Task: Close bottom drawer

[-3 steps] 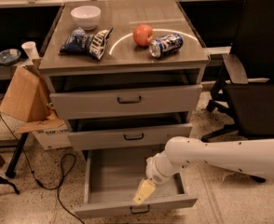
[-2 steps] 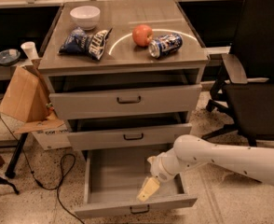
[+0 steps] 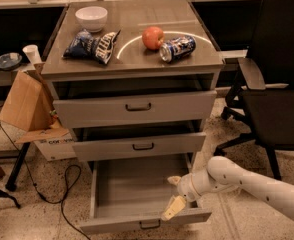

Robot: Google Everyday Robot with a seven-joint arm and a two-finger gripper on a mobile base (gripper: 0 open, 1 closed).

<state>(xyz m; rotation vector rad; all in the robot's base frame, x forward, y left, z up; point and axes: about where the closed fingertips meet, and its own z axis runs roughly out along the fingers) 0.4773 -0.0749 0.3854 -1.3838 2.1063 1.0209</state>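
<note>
The grey cabinet's bottom drawer (image 3: 137,194) is pulled far out, showing its plain grey tray. Its low front panel with the small dark bar handle (image 3: 149,225) is nearest the camera. My gripper (image 3: 173,194) comes in from the right on a white arm (image 3: 247,181). It sits over the right front part of the tray, just behind the front panel. Its tan fingers (image 3: 174,208) are spread apart and hold nothing. The middle drawer (image 3: 142,146) and top drawer (image 3: 137,107) above are each slightly out.
On the cabinet top are a white bowl (image 3: 91,18), a chip bag (image 3: 93,45), an apple (image 3: 153,37) and a tipped can (image 3: 177,48). A black office chair (image 3: 272,84) stands at the right. A cardboard box (image 3: 24,104) and cables (image 3: 52,194) lie at the left.
My gripper has moved a little to the right inside the bottom drawer, toward its right wall. The drawer is as far out as before.
</note>
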